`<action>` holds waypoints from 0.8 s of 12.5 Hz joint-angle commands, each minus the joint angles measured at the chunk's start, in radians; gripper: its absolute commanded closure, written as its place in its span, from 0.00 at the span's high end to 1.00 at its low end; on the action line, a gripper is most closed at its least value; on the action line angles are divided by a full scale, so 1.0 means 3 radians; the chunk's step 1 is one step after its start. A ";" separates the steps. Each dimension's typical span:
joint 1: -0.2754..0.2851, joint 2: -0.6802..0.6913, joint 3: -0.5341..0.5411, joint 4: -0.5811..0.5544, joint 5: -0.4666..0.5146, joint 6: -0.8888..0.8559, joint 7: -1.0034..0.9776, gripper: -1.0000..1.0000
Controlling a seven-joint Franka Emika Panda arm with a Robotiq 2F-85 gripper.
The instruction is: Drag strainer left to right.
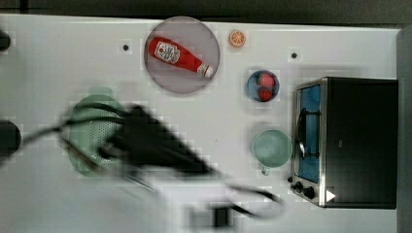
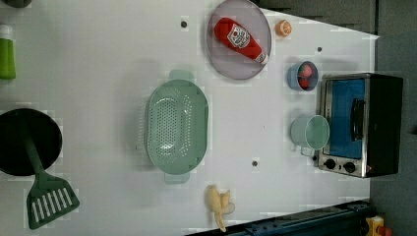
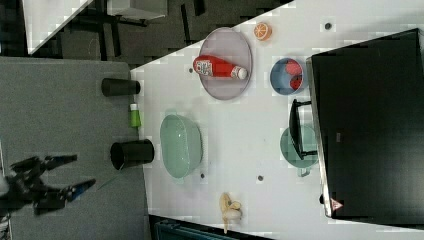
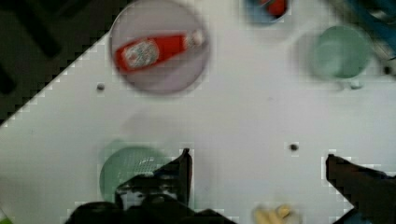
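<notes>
The pale mint-green strainer (image 2: 177,128) stands upright on the white table, in the middle of the left view and at the top view's left (image 1: 87,138). My gripper (image 4: 258,155) hangs high above the table, open, with nothing between its fingers. In the wrist view the strainer (image 4: 126,165) lies beside and outside one black finger (image 4: 183,170), not between the two. The right view shows the strainer (image 3: 181,145) on the table and the gripper (image 3: 80,171) far off it, raised, fingers spread. My blurred black arm (image 1: 150,145) crosses the strainer in the top view.
A grey plate (image 2: 231,64) holds a ketchup bottle (image 2: 241,38). Near it sit an orange slice (image 2: 282,28), a blue bowl of strawberries (image 2: 302,76), a teal cup (image 2: 310,132) and a toaster oven (image 2: 359,125). A banana (image 2: 219,201), a green spatula (image 2: 46,196) and a black pan (image 2: 19,142) lie nearby.
</notes>
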 commanded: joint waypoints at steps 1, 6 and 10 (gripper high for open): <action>0.0160 0.0541 0.0572 -0.0269 0.0026 0.0237 0.0796 1.00; 0.0169 0.1348 0.1273 -0.0278 -0.0026 0.1044 0.2773 1.00; 0.0231 0.2035 0.1391 -0.0310 -0.0474 0.1523 0.4152 1.00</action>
